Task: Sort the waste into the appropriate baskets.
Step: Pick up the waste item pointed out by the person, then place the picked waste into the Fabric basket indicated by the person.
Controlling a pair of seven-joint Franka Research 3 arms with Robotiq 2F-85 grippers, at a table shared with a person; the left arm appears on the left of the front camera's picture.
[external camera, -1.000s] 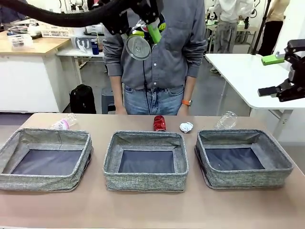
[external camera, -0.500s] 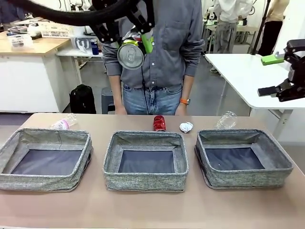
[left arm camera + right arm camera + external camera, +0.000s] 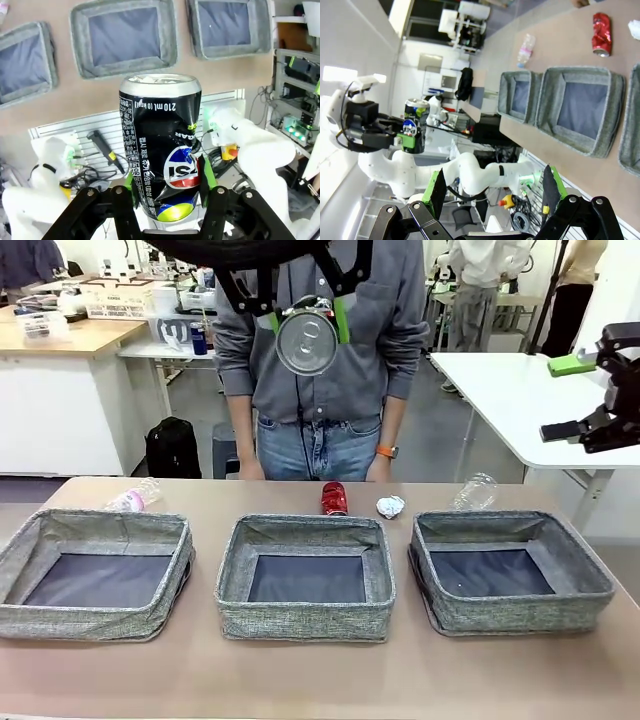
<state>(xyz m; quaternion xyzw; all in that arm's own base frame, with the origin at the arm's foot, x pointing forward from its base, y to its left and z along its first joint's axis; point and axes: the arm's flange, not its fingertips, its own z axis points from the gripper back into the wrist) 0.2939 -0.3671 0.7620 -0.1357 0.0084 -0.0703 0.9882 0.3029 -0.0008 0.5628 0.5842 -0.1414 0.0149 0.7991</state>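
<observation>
My left gripper hangs high above the middle basket, shut on a dark printed can whose silver end faces the front camera. The left wrist view shows the dented can squeezed between the green pads. Three grey baskets sit in a row, left and right flanking the middle one. Behind them lie a red can, a foil ball and two clear bottles. My right gripper stands open and holds nothing, raised at the far right.
A person stands at the far edge, right behind the held can. A white table lies below my right gripper. Bare tabletop runs in front of the baskets.
My left gripper has swung with the can, dipping left and then rising to the right, and now points the can's end straight at the front camera. The right arm has not moved.
</observation>
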